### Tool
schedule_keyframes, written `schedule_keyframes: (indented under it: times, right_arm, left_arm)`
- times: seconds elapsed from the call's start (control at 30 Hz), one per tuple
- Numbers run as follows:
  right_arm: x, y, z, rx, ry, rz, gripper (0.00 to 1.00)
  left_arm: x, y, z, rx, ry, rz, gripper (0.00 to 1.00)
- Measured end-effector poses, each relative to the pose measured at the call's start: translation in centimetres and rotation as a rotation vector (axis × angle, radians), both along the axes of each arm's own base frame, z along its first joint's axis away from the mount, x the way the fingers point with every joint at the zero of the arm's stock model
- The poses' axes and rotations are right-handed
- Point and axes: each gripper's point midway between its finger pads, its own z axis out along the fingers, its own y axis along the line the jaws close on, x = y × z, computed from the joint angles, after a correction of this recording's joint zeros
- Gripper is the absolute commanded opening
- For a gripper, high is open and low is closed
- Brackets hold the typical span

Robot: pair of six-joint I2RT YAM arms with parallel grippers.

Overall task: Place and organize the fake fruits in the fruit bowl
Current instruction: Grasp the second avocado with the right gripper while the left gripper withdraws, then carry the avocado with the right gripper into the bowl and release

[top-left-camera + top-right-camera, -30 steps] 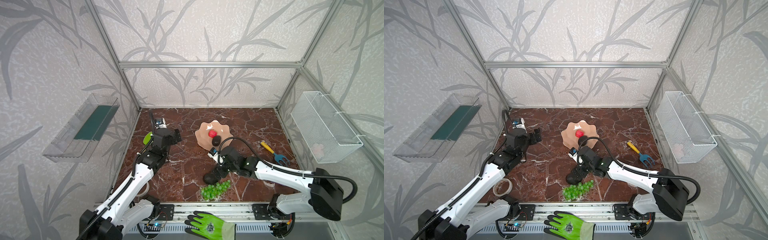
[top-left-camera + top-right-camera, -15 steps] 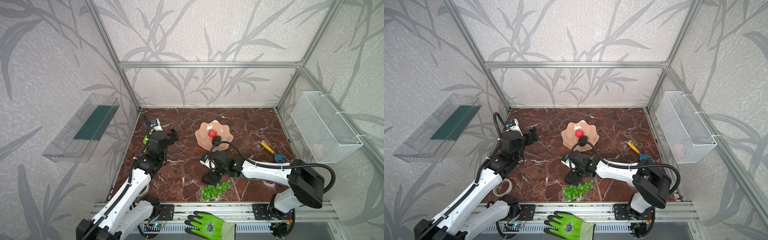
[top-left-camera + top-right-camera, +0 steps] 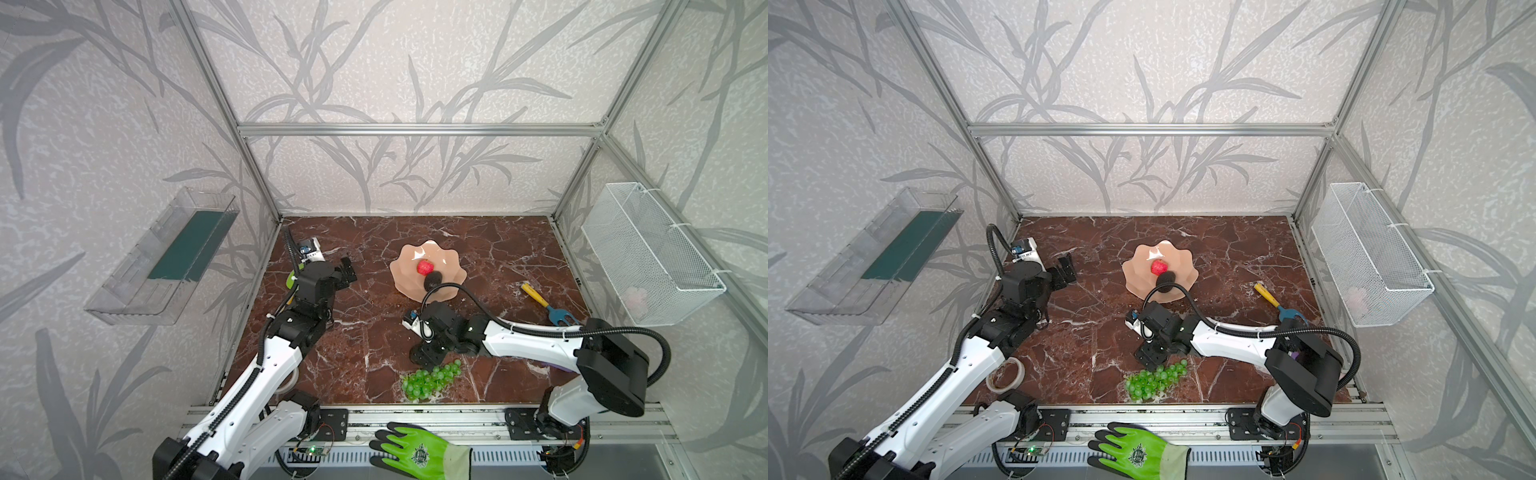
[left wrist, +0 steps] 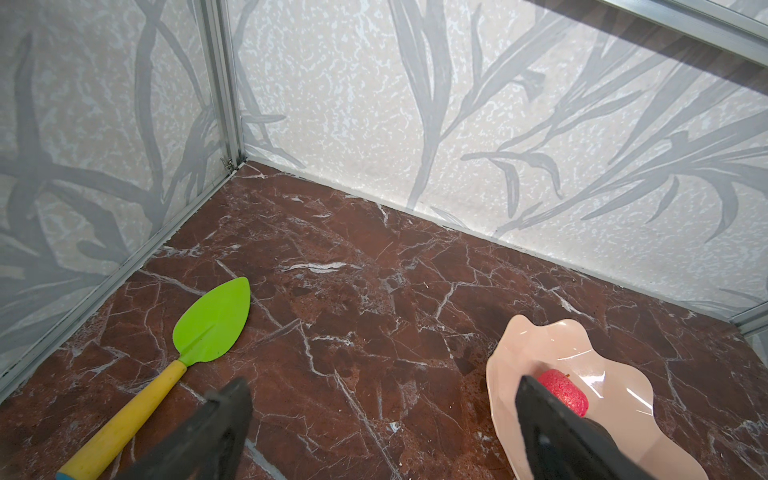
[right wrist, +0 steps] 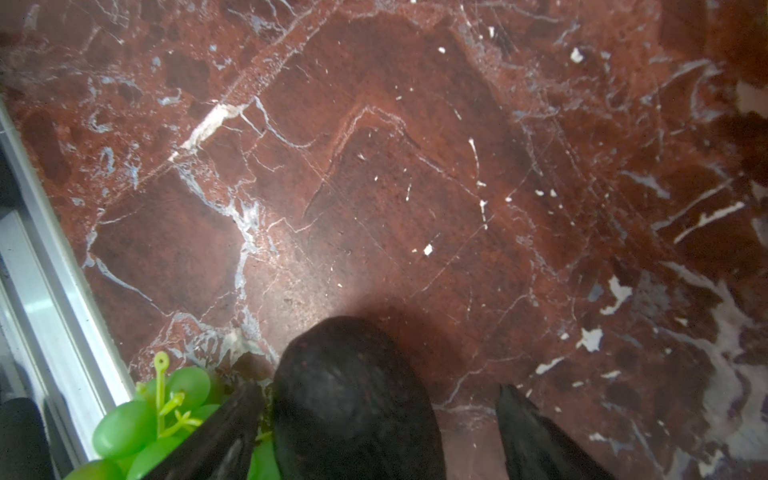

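The peach-pink fruit bowl (image 3: 405,266) (image 3: 1136,272) sits mid-table and holds a red apple (image 3: 424,267) and a dark avocado (image 3: 433,280). My right gripper (image 3: 427,355) (image 3: 1151,355) points down at the table in front of the bowl. In the right wrist view it is open (image 5: 376,388) around a second avocado (image 5: 353,399); one finger touches it and the other stands apart. The green grapes (image 3: 430,380) (image 5: 141,424) lie right beside it. My left gripper (image 3: 347,272) (image 4: 382,415) hangs open and empty at the left, facing the bowl (image 4: 519,353) and the apple (image 4: 565,392).
A green-bladed trowel (image 4: 212,324) lies by the left wall. A blue toy fork with a yellow handle (image 3: 548,305) lies at the right, a tape roll (image 3: 1005,376) at the front left, a green glove (image 3: 419,451) on the front rail. A wire basket (image 3: 648,253) and a clear tray (image 3: 166,253) hang on the side walls.
My right arm's elbow has swung inward while its gripper stayed low over the avocado by the grapes. The left wrist has shifted a little. The jaws of both look unchanged.
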Motion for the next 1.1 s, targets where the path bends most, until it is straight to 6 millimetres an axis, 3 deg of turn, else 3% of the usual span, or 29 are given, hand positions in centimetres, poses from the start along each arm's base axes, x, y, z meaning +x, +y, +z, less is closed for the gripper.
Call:
schedule_keyframes:
  times: [0.37, 0.47, 0.57, 0.77, 0.93, 1.1]
  right_arm:
    - [0.4, -0.7, -0.6, -0.034, 0.007, -0.064, 0.85]
    - [0.3, -0.9, -1.6, -0.058, 0.026, -0.071, 0.78]
    - [0.2, -1.1, -2.4, -0.076, 0.039, -0.076, 0.64]
    - [0.6, -1.3, -2.2, -0.091, 0.031, -0.098, 0.48]
    - [2.7, -1.4, 1.0, -0.092, -0.040, -0.153, 0.48]
    - [7.8, -0.7, 8.4, 0.036, -0.176, -0.259, 0.48]
  left_arm:
    - [0.1, 0.1, -0.2, 0.001, 0.005, 0.003, 0.99]
    - [0.1, 0.1, -0.2, 0.001, 0.005, 0.004, 0.99]
    - [0.1, 0.1, -0.2, 0.001, 0.005, 0.005, 0.99]
    - [0.1, 0.2, -0.2, 0.002, 0.005, 0.006, 1.00]
    - [0.1, 0.2, -0.2, 0.002, 0.005, 0.008, 0.99]
    - [0.0, 0.5, 0.0, 0.004, -0.001, 0.020, 0.99]
